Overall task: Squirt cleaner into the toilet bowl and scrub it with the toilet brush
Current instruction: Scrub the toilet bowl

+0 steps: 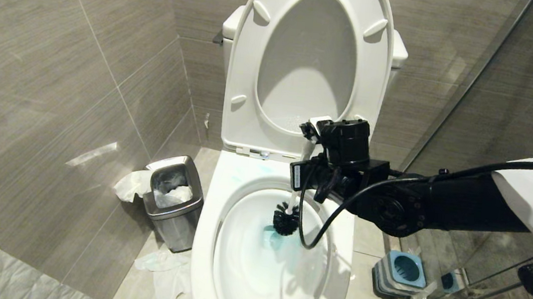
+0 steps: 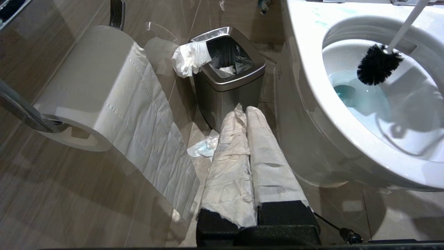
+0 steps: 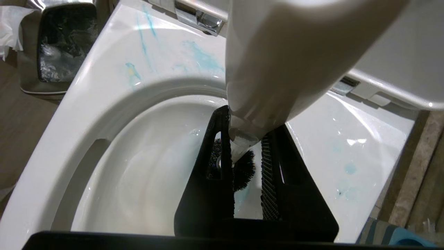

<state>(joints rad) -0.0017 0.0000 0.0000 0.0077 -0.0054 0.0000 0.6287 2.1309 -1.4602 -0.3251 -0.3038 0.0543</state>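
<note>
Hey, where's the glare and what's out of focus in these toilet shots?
Head view: a bright streak of glare on the left wall tile, all fairly sharp. Left wrist view: soft sheen on the toilet bowl; the tissue-wrapped left pincer is sharp. Right wrist view: the toilet brush handle, held in the right pincer, looms blurred and overbright.

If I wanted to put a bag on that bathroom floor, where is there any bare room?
Bare tile shows right of the toilet bowl, between it and the blue-and-grey brush holder by the glass. Left of the bowl is crowded: the steel bin stands close beside it with tissue strewn in front. Above the bowl, the right gripper holds the toilet brush.
</note>
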